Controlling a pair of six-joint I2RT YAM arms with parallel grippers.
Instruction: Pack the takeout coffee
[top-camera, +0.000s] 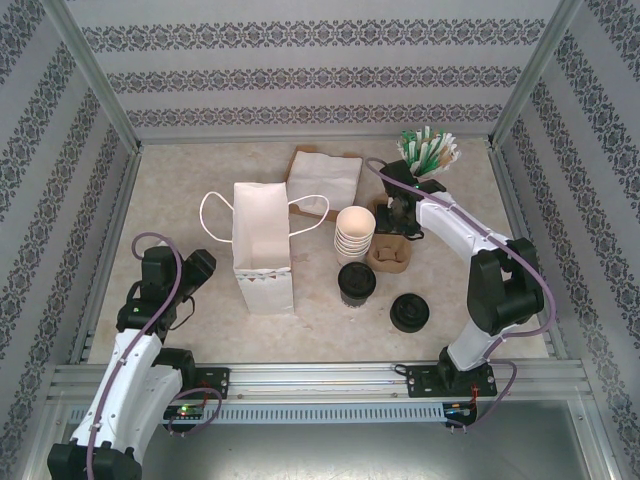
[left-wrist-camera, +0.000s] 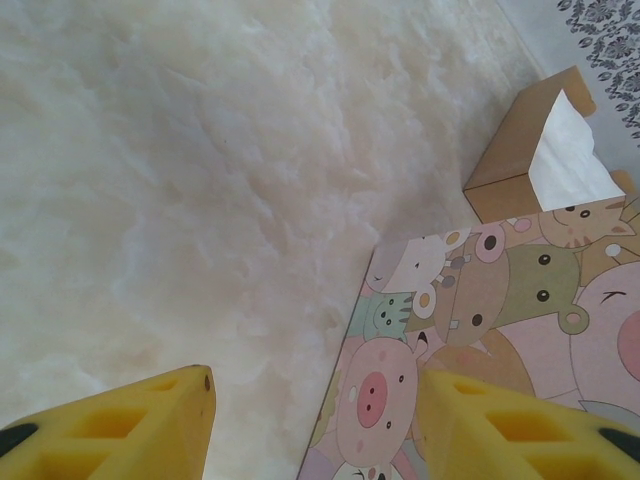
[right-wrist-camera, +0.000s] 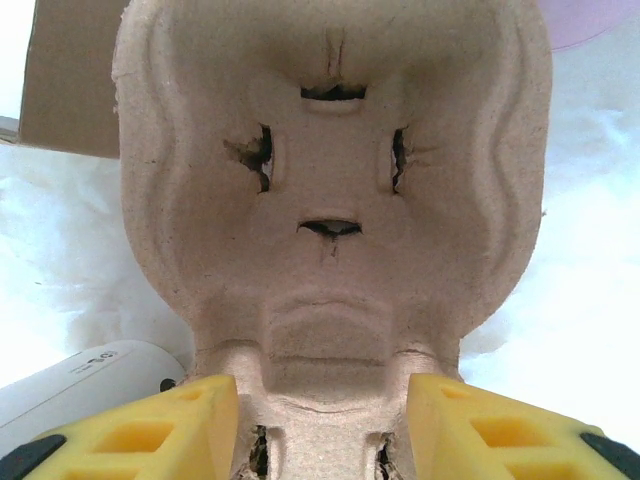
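Between my right jaws, the pulp tray (right-wrist-camera: 330, 200) runs off the frame above and below, so its full outline escapes me. I cannot tell whether the jaws touch its sides. Left of those jaws, a white rounded thing (right-wrist-camera: 90, 375) is cut by the edge, and its small print is unreadable. From above, my own dark wrist hides those jaws' tips. Ahead of my left jaws, a cartoon-printed panel (left-wrist-camera: 480, 340) leaves the frame to the right and below, and I cannot tell what it belongs to.
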